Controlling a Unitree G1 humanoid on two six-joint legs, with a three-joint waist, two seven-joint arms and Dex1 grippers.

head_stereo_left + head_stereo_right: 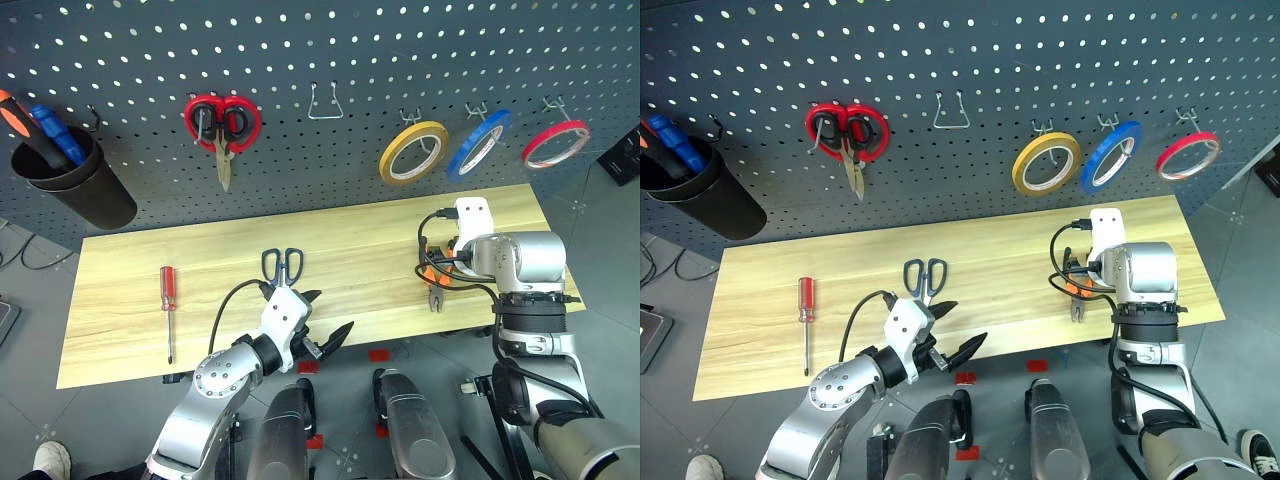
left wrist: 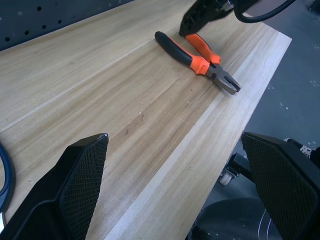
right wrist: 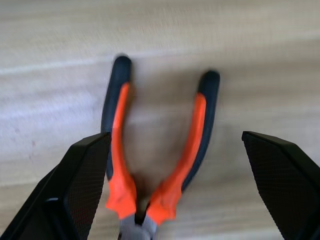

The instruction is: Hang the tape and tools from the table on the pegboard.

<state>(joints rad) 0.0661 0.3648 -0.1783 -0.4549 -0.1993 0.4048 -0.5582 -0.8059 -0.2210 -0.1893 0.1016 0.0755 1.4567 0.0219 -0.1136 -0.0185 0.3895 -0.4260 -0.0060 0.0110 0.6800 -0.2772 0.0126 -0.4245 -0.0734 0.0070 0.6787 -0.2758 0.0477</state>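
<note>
- Nearest, at the table's (image 1: pixel 130 340) front edge: left gripper (image 1: pixel 326 325), fingers spread wide, holding nothing, dark-blue-handled scissors (image 1: pixel 284 264) just beyond it on the wood.
- Further left, well apart: red-handled screwdriver (image 1: pixel 169 305) lying flat.
- Toward the right end: right gripper (image 3: pixel 182 190) poised over the pliers (image 3: pixel 150 165), fingers spread to either side of the handles, not pinching them; plier nose cut off in the wrist view, handles partly hidden behind the arm from the head.
- Farthest, on the pegboard (image 1: pixel 330 50): red tape (image 1: pixel 555 143) hanging at the right, hook hard to make out.
</note>
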